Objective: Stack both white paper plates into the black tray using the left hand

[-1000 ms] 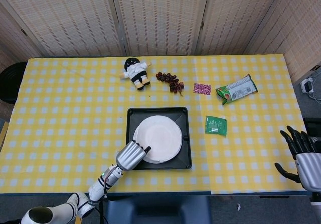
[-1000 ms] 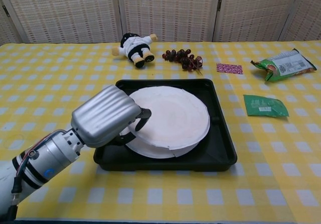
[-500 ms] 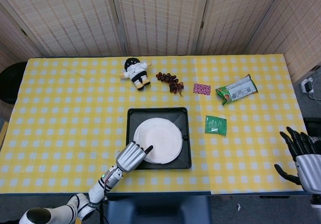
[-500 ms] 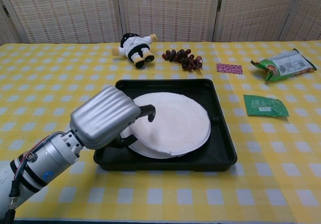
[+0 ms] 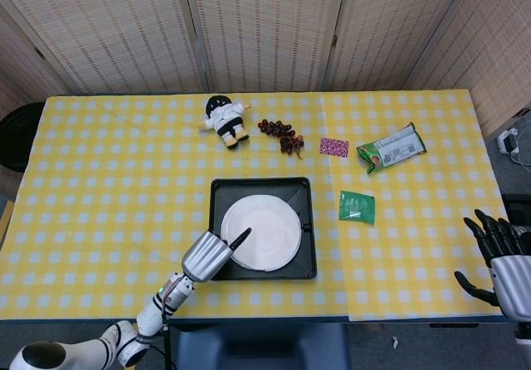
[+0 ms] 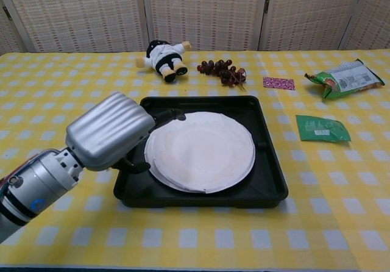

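Note:
Two white paper plates (image 5: 260,231) (image 6: 201,151) lie stacked, slightly offset, inside the black tray (image 5: 300,189) (image 6: 201,99) at the table's front middle. My left hand (image 5: 207,256) (image 6: 109,130) hovers at the tray's front-left corner, holding nothing; one finger (image 6: 167,114) stretches over the tray's left rim next to the plates' edge. My right hand (image 5: 502,254) hangs off the table's front right corner with its fingers spread and nothing in it; the chest view does not show it.
Behind the tray lie a small doll (image 5: 224,119) (image 6: 161,57), a bunch of dark grapes (image 5: 280,133) (image 6: 220,69) and a pink packet (image 5: 334,146). A green snack bag (image 5: 392,148) and a small green packet (image 5: 357,206) (image 6: 322,128) lie to the right.
My left hand let go of the top plate and drew back to the left. The plate, tilted a second ago, now lies flat on the lower one.

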